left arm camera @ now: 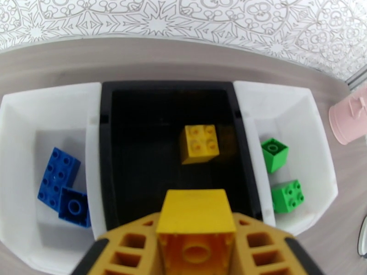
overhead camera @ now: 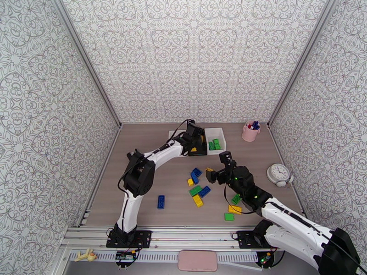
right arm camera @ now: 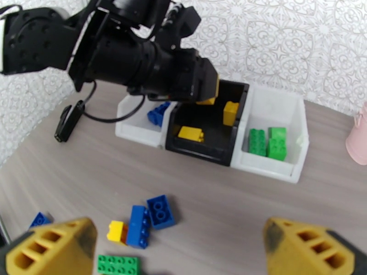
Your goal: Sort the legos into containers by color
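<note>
**Top external.** The left arm was stretched to the far side of the table (overhead camera: pixel 137 179), with the left gripper (overhead camera: pixel 197 144) over the row of containers (overhead camera: pixel 219 130). Loose legos (overhead camera: pixel 197 186) in blue, yellow and green lay mid-table. One blue brick (overhead camera: pixel 161 201) lay apart to their left. The right gripper (overhead camera: pixel 216 168) hung at the cluster's right edge. A pink cup (overhead camera: pixel 251 131) stood near the far right corner.

**Left wrist.** The left gripper was closed on a held yellow brick (left arm camera: pixel 196 211), pinched between its fingers (left arm camera: pixel 130 244) directly above the black bin (left arm camera: pixel 106 147). Another yellow square brick (left arm camera: pixel 199 144) lay on that bin's floor. The left white bin (left arm camera: pixel 18 134), touching the black one, held two blue bricks (left arm camera: pixel 58 177). The right white bin (left arm camera: pixel 316 134) held three green bricks (left arm camera: pixel 286 195).

**Right wrist.** The right gripper's fingers (right arm camera: pixel 52 248) stood wide apart with nothing between them. Beyond them on the table lay a blue pair (right arm camera: pixel 149 218), a small yellow piece (right arm camera: pixel 115 231) and a green plate (right arm camera: pixel 118 264). The three bins stood farther back.
</note>
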Tool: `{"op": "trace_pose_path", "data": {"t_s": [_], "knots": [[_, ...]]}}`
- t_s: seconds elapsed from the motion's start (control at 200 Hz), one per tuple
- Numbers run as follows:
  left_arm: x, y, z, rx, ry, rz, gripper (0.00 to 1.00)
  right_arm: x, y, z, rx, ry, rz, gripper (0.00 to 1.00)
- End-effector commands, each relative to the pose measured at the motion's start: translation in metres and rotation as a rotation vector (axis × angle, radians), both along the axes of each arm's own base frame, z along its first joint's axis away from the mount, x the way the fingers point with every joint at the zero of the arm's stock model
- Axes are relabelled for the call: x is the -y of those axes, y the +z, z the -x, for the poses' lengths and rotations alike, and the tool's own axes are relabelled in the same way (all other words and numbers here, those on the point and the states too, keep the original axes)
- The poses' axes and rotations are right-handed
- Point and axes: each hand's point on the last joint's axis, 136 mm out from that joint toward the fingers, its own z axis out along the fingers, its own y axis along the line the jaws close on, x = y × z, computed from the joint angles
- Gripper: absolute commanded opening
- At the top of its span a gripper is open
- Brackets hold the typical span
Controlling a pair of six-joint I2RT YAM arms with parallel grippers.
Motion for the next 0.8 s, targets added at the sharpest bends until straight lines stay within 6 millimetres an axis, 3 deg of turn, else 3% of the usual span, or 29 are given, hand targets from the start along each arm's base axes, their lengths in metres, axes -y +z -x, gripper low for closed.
{"op": "trace_pose_path", "data": {"t_s": [0.0, 0.06, 0.17, 0.29, 0.305, 0.37, 0.575, 0.795], "knots": [[0.000, -0.013, -0.010, -0.035, 0.000, -0.020, 0.20, 0.004, 0.002, -0.001, 0.007, -0.033, -0.001, 0.99], [0.001, -0.015, -0.013, -0.039, 0.000, -0.023, 0.23, 0.005, -0.001, 0.000, 0.000, -0.034, 0.003, 1.00], [0.001, -0.005, -0.014, -0.008, 0.003, -0.064, 0.42, 0.006, -0.002, 0.002, -0.009, -0.033, 0.004, 1.00], [0.000, 0.017, -0.007, 0.039, -0.014, -0.108, 0.61, 0.013, -0.001, 0.003, -0.011, -0.060, 0.012, 1.00], [-0.001, 0.032, -0.006, 0.063, -0.016, -0.099, 0.63, 0.015, -0.001, 0.003, -0.011, -0.068, 0.013, 0.99], [-0.001, 0.050, 0.001, 0.096, -0.034, -0.095, 0.68, 0.023, -0.002, 0.003, -0.011, -0.106, 0.023, 1.00], [-0.008, 0.089, 0.046, 0.187, -0.080, -0.076, 0.85, 0.057, -0.010, 0.003, -0.047, -0.287, 0.013, 1.00], [-0.016, 0.089, 0.110, 0.188, -0.212, -0.086, 0.90, 0.110, -0.032, 0.017, -0.152, -0.583, -0.053, 1.00]]}}
